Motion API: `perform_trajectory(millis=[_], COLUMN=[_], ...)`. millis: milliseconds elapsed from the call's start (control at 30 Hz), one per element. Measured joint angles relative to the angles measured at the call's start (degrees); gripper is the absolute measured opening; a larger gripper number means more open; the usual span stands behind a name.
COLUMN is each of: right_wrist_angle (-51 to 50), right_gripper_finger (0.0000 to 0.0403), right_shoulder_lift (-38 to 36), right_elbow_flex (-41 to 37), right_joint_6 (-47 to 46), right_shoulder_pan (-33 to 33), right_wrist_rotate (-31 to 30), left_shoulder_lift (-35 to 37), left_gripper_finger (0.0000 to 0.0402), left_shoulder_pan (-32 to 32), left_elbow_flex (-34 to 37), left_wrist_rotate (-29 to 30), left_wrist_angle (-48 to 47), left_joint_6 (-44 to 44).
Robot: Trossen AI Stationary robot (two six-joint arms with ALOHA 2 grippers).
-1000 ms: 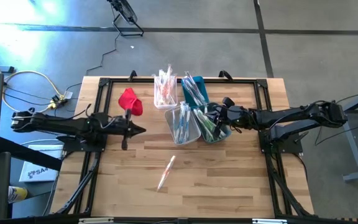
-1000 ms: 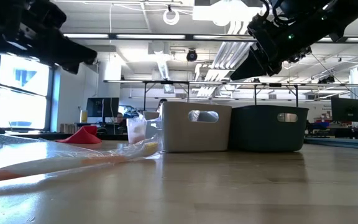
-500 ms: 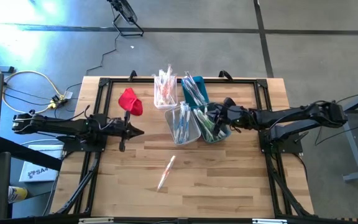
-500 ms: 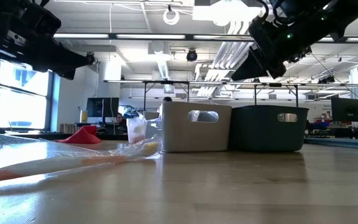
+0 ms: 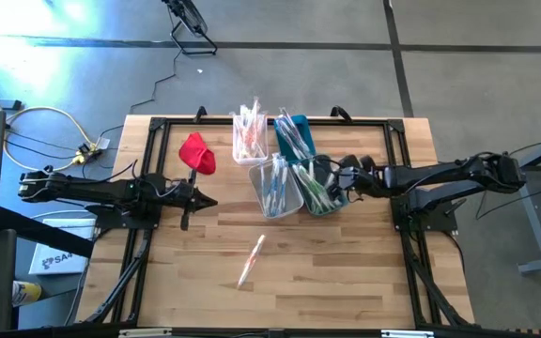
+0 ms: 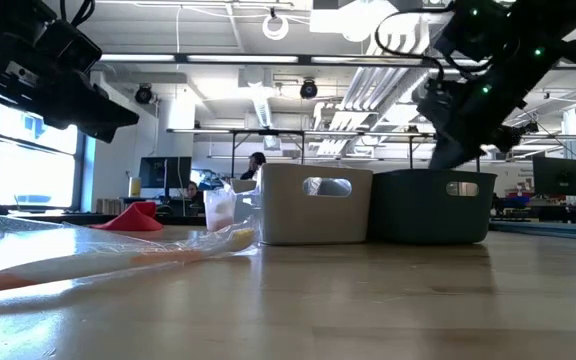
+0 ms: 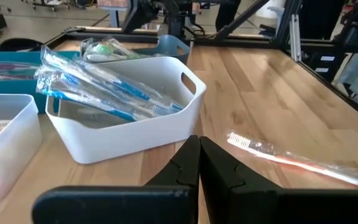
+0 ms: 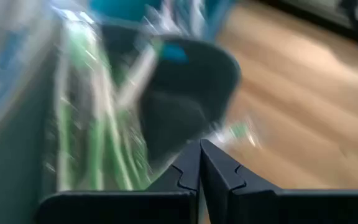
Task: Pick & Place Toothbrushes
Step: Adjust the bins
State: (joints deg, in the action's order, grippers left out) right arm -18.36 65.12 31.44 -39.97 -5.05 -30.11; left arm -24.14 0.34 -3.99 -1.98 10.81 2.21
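Observation:
One wrapped toothbrush with an orange handle (image 5: 252, 260) lies flat on the wood table (image 5: 346, 272), near the middle; it also shows in the left wrist view as the toothbrush (image 7: 297, 160). Many more toothbrushes fill the bins. My left gripper (image 5: 214, 200) is shut and hangs left of the white bin of blue brushes (image 7: 123, 109), pointing at it almost level. My right gripper (image 5: 331, 180) is shut, slanting down over the teal bin of green brushes (image 8: 86, 143). Neither gripper holds anything.
Two bins stand at the table's far edge, a white one (image 5: 250, 139) and a teal one (image 5: 294, 136), with two more just nearer (image 5: 275, 188), (image 5: 319, 190). A red cloth (image 5: 197, 153) lies far left. The bare near half of the table is free room.
My right gripper has rolled at the wrist and tipped its fingers downward, sinking toward the teal bin of green brushes and shifting slightly toward the table's right edge. My left gripper has drawn back a little toward the left edge and sunk. Both stayed shut.

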Motion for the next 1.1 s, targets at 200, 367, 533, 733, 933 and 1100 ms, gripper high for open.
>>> perform_trajectory(millis=[200,367,533,733,933,1100], right_wrist_angle=[-10.0,-15.7,-15.4,-10.9,2.4,11.2], right_gripper_finger=[0.0002,0.0002,0.0002,0.0002,0.0002,0.0002], right_shoulder_lift=[0.0,0.1,2.5,7.7,12.2,14.1], right_elbow_flex=[0.0,0.0,-1.2,-3.4,-4.2,-4.3], right_joint_6=[-7.6,-11.7,-15.6,-18.0,-14.4,-11.3], right_shoulder_pan=[-1.9,-3.8,-4.3,-3.1,-2.7,-2.7], right_wrist_rotate=[3.1,6.9,14.1,14.7,10.9,11.0], left_shoulder_lift=[0.0,0.0,0.0,0.0,0.0,0.0], left_gripper_finger=[0.0003,0.0003,0.0003,0.0003,0.0003,0.0003], left_shoulder_pan=[0.0,0.0,0.0,0.0,0.0,0.0], left_elbow_flex=[0.0,0.0,0.0,0.0,0.0,0.0], left_wrist_rotate=[0.0,0.1,0.2,0.2,0.1,0.1], left_wrist_angle=[0.0,0.0,0.0,-0.1,-0.1,-0.1], left_joint_6=[0.0,0.0,0.0,0.0,0.0,0.0])
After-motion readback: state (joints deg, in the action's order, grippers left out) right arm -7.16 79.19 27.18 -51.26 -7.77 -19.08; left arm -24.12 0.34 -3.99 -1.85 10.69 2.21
